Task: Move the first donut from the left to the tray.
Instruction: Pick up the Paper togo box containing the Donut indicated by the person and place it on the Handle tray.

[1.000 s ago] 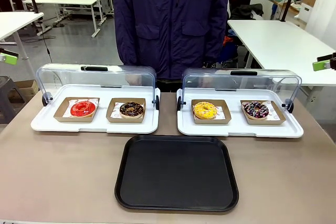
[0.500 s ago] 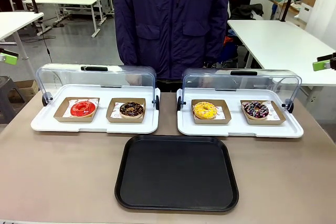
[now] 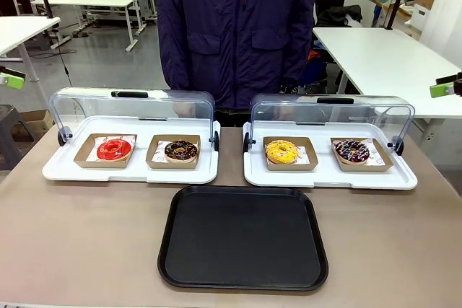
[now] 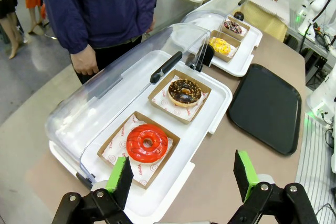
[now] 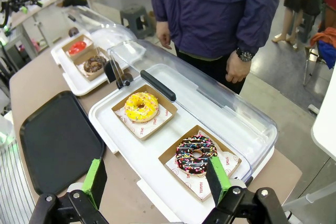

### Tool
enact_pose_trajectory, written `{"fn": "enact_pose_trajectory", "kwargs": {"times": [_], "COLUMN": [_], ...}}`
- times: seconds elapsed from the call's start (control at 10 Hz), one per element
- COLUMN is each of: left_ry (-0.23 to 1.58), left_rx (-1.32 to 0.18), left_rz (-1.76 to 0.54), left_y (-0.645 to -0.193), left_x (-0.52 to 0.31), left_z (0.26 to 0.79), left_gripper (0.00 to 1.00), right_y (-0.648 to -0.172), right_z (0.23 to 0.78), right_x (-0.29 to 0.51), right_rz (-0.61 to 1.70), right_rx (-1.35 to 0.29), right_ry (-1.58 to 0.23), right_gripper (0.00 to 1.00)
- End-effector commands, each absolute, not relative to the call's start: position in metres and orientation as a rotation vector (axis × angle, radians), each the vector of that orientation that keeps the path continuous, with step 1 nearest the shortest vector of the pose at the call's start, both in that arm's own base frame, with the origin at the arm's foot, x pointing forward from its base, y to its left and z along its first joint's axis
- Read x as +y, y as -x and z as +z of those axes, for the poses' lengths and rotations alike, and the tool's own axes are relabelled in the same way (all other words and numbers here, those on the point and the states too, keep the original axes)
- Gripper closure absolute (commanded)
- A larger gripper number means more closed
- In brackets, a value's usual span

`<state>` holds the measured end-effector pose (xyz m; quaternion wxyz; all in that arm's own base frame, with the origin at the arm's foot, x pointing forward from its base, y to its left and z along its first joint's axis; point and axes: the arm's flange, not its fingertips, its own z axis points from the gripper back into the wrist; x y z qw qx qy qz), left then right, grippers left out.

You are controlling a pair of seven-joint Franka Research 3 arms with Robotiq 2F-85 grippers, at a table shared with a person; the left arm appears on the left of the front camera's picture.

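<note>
The first donut from the left (image 3: 114,149) is a glossy red ring in a brown cardboard holder, at the left of the left white display tray. In the left wrist view the red donut (image 4: 147,142) lies just beyond my open left gripper (image 4: 182,177), which hovers above the table's left end with nothing between its fingers. The black tray (image 3: 243,239) lies bare at the table's front middle. My right gripper (image 5: 156,179) is open and holds nothing, above the right display tray. From there the red donut (image 5: 77,47) and the black tray (image 5: 58,140) show farther off.
Two white display trays (image 3: 54,171) (image 3: 404,178) have their clear domed lids swung back. They also hold a chocolate donut (image 3: 180,151), a yellow donut (image 3: 281,151) and a sprinkled donut (image 3: 352,151). A person in a dark blue jacket (image 3: 238,27) stands at the far edge.
</note>
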<state>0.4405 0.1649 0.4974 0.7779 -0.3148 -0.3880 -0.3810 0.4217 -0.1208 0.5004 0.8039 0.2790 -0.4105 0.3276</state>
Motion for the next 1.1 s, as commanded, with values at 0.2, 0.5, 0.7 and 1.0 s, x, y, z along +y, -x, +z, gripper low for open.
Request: {"fn": "enact_pose_trajectory", "kwargs": {"times": [0.2,0.5,0.7,1.0], "left_ry": [0.694,0.694,0.694,0.694], "left_rx": [-0.855,-0.855,-0.855,-0.855], "left_rz": [-0.832,-0.832,-0.832,-0.832], "left_y": [-0.4402,-0.4402,-0.4402,-0.4402], "left_x": [0.1643,0.1643,0.1643,0.1643], "left_z": [0.4993,0.4993,0.4993,0.4993], "left_gripper": [0.00,0.00,0.00,0.00], "right_y": [-0.4255,-0.4255,-0.4255,-0.4255], "right_z": [0.5003,0.5003,0.5003,0.5003], "right_x": [-0.1205,-0.1205,-0.1205,-0.1205], "right_rz": [0.706,0.706,0.706,0.706], "right_rx": [-0.907,-0.907,-0.907,-0.907], "right_ry": [-0.605,-0.605,-0.605,-0.605], "right_gripper": [0.00,0.00,0.00,0.00]}}
